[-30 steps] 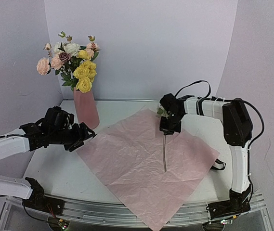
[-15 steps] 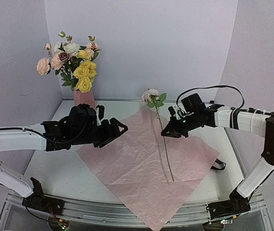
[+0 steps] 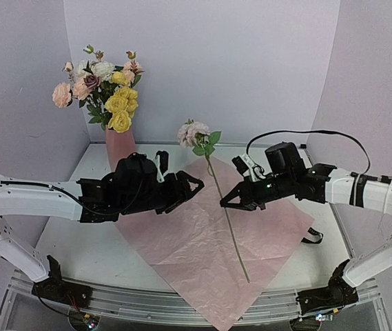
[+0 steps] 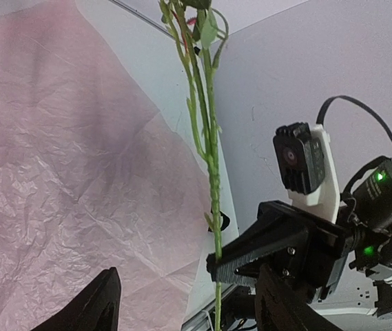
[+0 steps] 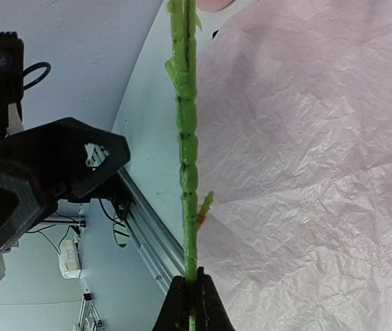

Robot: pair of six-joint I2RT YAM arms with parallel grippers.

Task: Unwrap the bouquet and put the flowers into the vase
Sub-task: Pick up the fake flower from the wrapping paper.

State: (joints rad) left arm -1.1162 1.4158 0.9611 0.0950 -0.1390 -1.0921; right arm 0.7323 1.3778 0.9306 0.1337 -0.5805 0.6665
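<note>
The salmon-pink vase (image 3: pixel 118 147) stands at the back left, partly behind my left arm, with several yellow, pink and cream flowers (image 3: pixel 106 89) in it. The bouquet's pink paper (image 3: pixel 196 241) lies spread flat on the table. My right gripper (image 3: pixel 224 203) is shut on the green stem (image 5: pixel 187 152) of one pale pink flower (image 3: pixel 193 132), held tilted above the paper with its lower end reaching down to the sheet. My left gripper (image 3: pixel 199 186) is open, its fingers (image 4: pixel 99 307) pointing at that stem (image 4: pixel 209 158) from the left, a little short of it.
A small black loop (image 3: pixel 313 237) lies at the paper's right edge. White walls close in the table (image 3: pixel 78 241) at the back and both sides. The metal rail (image 3: pixel 182 307) runs along the near edge.
My right gripper has lifted the flower off the paper and carried it left, bloom up. My left arm has reached right toward the stem, and its jaws are still open.
</note>
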